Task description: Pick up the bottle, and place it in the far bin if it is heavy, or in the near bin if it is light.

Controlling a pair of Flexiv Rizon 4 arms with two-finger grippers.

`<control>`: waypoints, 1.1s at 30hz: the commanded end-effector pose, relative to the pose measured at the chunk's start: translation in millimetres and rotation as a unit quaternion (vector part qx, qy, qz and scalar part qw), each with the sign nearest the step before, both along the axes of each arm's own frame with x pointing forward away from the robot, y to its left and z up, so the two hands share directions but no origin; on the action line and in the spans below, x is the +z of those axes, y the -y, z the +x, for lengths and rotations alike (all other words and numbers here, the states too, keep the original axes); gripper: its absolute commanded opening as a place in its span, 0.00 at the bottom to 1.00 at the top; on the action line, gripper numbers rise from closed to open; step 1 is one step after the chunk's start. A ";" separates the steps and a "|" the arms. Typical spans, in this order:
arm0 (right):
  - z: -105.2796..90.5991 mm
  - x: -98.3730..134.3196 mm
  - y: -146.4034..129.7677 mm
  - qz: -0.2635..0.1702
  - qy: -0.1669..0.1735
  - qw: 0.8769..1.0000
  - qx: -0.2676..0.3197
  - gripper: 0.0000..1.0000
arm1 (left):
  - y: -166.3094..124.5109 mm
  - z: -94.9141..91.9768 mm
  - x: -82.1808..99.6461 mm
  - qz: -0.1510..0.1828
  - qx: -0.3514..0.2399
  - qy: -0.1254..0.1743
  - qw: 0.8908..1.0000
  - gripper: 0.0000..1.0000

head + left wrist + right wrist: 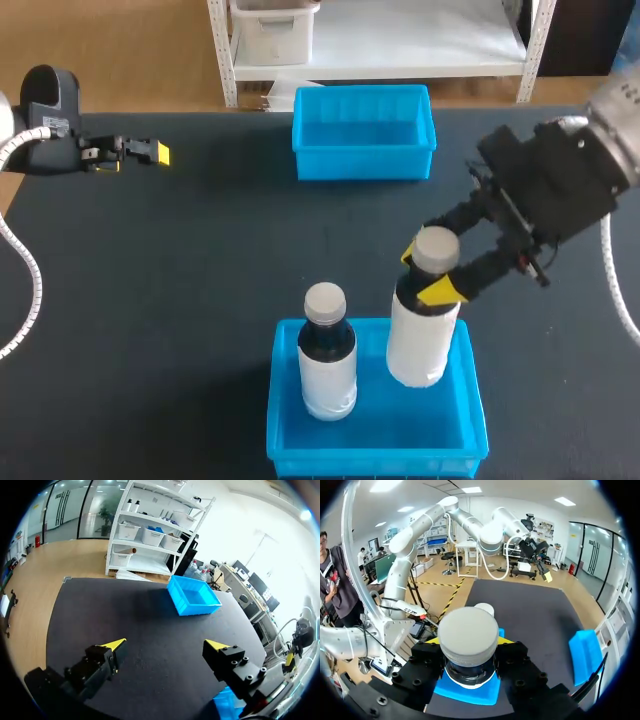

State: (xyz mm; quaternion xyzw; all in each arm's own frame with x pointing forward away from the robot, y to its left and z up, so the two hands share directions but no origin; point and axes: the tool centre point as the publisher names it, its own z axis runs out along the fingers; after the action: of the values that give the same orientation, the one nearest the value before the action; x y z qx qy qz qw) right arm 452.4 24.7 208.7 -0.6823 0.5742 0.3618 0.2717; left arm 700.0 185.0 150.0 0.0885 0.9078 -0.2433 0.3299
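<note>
Your right hand (pixel 425 272) is clamped on the neck of the white-labelled bottle (pixel 422 345), just under its grey cap (pixel 435 248), gripping it from two sides. The bottle is upright with its base inside the near bin (pixel 375 452) at the bench's (pixel 180 270) 6 o'clock, on the bin's 3 o'clock side. It is still held above the bin floor. A second bottle (pixel 328 370) stands near it toward 9 o'clock, not touching. The far bin (pixel 363 165) sits at 12 o'clock. Your left hand (pixel 165 645) hangs at 10 o'clock, fingers apart, holding nothing. This looks like the placing step. Next, settle the base, part the fingers and lift straight up, clear of the neighbouring bottle.
</note>
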 end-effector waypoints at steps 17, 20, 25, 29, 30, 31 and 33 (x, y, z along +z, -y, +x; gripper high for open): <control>-15.8 -47.6 -3.9 -0.002 0.005 1.000 0.001 0.00 | 0.0 0.0 0.0 0.000 0.000 0.000 1.000 1.00; -16.6 -52.0 -3.9 -0.001 0.003 1.000 0.004 0.00 | 0.0 0.0 0.0 0.000 0.000 0.000 1.000 1.00; -16.9 -58.7 -5.2 -0.007 0.006 1.000 0.010 0.00 | 0.0 0.0 0.0 0.000 0.000 0.000 1.000 1.00; -14.8 -62.4 -6.2 -0.010 0.009 1.000 0.012 0.00 | 0.0 0.0 0.0 0.000 0.000 0.000 1.000 1.00; -14.1 -63.3 -6.3 -0.010 0.009 1.000 0.012 0.00 | 0.0 0.0 0.0 0.000 0.000 0.000 1.000 1.00; -13.5 -64.1 -6.5 -0.011 0.009 1.000 0.013 0.00 | 0.0 0.0 0.0 0.000 0.000 0.000 1.000 1.00; -12.5 -65.8 -6.9 -0.012 0.010 1.000 0.014 0.00 | 0.0 0.0 0.0 0.000 0.000 0.000 1.000 1.00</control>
State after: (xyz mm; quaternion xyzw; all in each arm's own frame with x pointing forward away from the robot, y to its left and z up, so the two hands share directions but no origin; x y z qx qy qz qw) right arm 437.1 29.6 145.9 -0.6967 0.5672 0.3508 0.2643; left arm 700.0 185.0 150.0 0.0885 0.9078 -0.2433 0.3299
